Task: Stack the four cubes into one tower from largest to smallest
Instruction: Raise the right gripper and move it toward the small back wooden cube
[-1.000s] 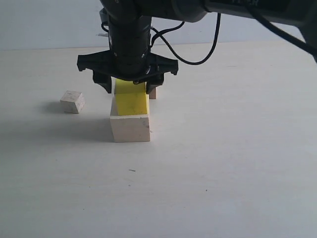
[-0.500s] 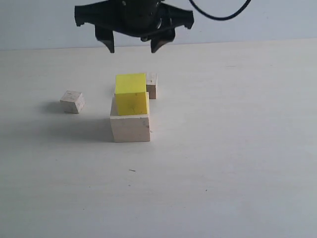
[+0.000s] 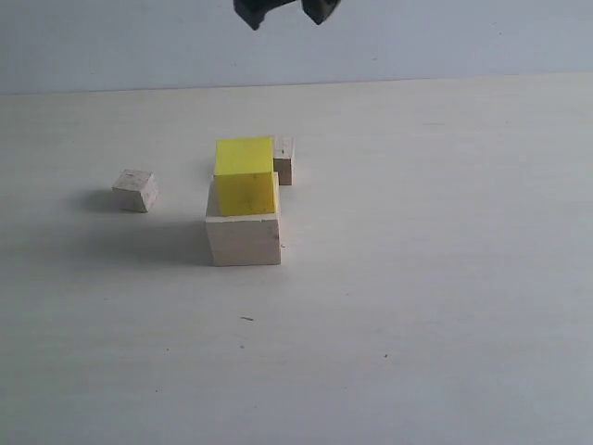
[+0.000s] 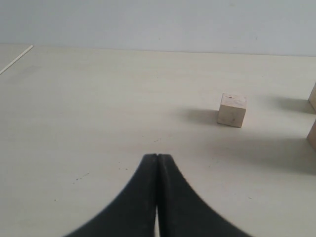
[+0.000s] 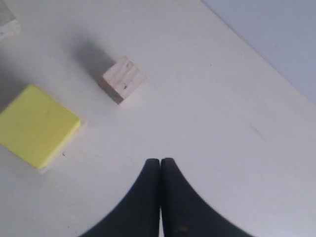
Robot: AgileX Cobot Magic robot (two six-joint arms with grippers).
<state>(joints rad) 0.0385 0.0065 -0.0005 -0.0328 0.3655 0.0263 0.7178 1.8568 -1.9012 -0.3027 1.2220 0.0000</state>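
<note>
Right tool (image 5: 159,162) — jaws together, empty

Bright, diffuse light washes the pale table (image 3: 445,306). In the exterior view, soft grey shadows spread leftward from the large pale cube (image 3: 244,239) and the left small cube (image 3: 135,190). In the wrist views, the closed fingers (image 4: 140,202) of the left gripper (image 4: 157,158) and right gripper (image 5: 160,162) are blurred.

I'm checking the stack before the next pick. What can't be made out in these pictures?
- Exterior view: the rear small cube is partly hidden by the yellow cube; whether it touches the large cube is unclear.
- Exterior view: the right pincer is cut off by the top edge.
- Right wrist view: the large cube shows only a thin rim under the yellow cube.
- Left wrist view: beige slivers at the right edge cannot be identified.
</note>
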